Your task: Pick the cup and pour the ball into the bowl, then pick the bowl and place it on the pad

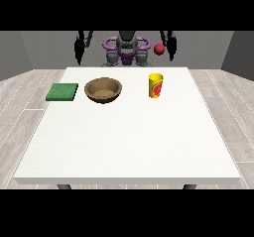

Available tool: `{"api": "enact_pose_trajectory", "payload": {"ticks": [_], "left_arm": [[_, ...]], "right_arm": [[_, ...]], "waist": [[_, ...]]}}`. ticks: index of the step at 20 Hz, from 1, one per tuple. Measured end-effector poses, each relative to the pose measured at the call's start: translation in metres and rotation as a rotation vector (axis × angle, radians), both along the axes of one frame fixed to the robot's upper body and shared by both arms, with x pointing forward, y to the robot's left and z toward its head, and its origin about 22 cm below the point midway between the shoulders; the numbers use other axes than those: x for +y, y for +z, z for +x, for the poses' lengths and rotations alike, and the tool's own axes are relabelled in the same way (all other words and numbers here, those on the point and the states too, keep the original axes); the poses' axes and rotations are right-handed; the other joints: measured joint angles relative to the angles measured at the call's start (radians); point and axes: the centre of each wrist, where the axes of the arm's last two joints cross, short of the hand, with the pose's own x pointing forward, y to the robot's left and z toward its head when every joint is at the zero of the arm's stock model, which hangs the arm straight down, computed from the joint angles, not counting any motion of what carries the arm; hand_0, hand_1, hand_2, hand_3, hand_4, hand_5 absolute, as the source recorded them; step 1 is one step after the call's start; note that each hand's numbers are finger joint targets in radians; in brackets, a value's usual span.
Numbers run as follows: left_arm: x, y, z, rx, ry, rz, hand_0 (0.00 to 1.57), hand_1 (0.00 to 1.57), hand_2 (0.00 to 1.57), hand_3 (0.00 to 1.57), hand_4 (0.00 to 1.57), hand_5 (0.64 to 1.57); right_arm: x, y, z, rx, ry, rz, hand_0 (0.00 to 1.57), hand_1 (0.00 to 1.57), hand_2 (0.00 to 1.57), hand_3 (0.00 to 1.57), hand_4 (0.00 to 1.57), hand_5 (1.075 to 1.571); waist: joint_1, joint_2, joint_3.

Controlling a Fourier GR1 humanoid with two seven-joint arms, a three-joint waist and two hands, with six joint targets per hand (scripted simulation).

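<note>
Pad, bowl and cup on the table, both hands raised behind it.

Left to right: a hand (79, 49) hangs beyond the far edge; green pad (62, 91); wooden bowl (103, 89); yellow cup (156, 85); red ball (158, 48) in the air beside the hand at the view's right (171, 46), above the cup. Finger positions: cannot tell. White table (129, 142).

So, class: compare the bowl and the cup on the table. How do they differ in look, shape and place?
The bowl is brown, wide and low; the cup is yellow with a red mark, narrow and tall. The bowl sits beside the green pad, left of the table's middle in the view; the cup stands further right, apart from both. Both stand upright with open tops, near the robot's side of the table.
</note>
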Motion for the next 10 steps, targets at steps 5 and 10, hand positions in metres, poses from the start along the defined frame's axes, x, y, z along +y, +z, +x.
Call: {"api": "enact_pose_trajectory", "payload": {"ticks": [5, 10], "left_arm": [[0.004, 0.017, 0.001, -0.015, 0.002, 0.015, 0.00, 0.00, 0.00, 0.00, 0.66, 1.566], [0.001, 0.027, -0.003, 0.132, 0.048, -0.108, 0.00, 0.00, 0.00, 0.00, 0.63, 1.564]], "right_arm": [[-0.007, 0.018, 0.002, -0.015, 0.005, -0.033, 0.00, 0.00, 0.00, 0.00, 0.87, 1.533], [0.003, 0.033, -0.009, 0.091, 0.010, 0.050, 0.00, 0.00, 0.00, 0.00, 0.86, 1.532]], "waist": [[0.001, -0.151, 0.0038], [-0.047, -0.326, 0.0096]]}}
